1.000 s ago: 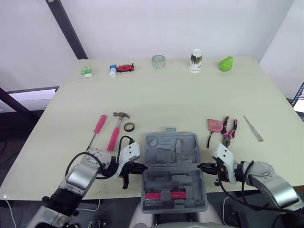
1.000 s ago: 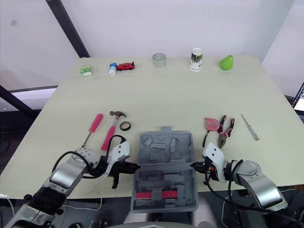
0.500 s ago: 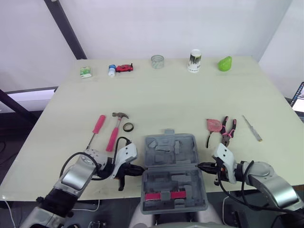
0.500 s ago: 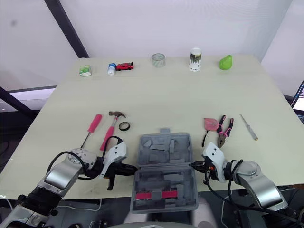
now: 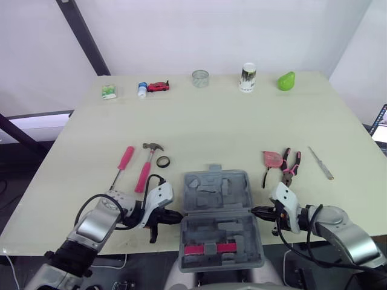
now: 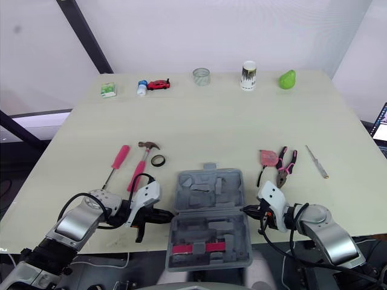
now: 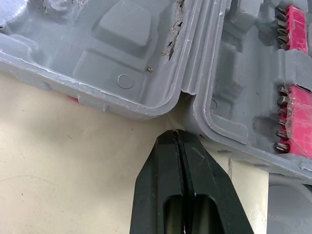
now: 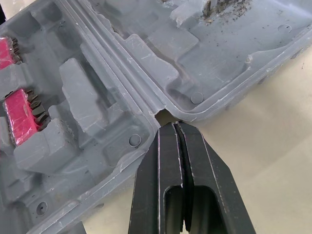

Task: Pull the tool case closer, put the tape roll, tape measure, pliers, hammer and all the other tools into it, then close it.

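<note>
Case [image 5: 216, 192] lies open, 2 pink bit strips [image 5: 205, 249] in its near half; my left gripper [image 7: 178, 134] and right gripper [image 8: 176, 126], fingers pressed together, point at its hinge ends. Cup [image 5: 248, 77] print unreadable.

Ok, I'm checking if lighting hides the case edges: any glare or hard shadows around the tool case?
Left eye view: even, soft light on the table, no glare on the tool case. Left wrist view: thin soft shadow under the case rim, near the shut left gripper. Right wrist view: recesses shaded, rim well lit by the right gripper.
</note>
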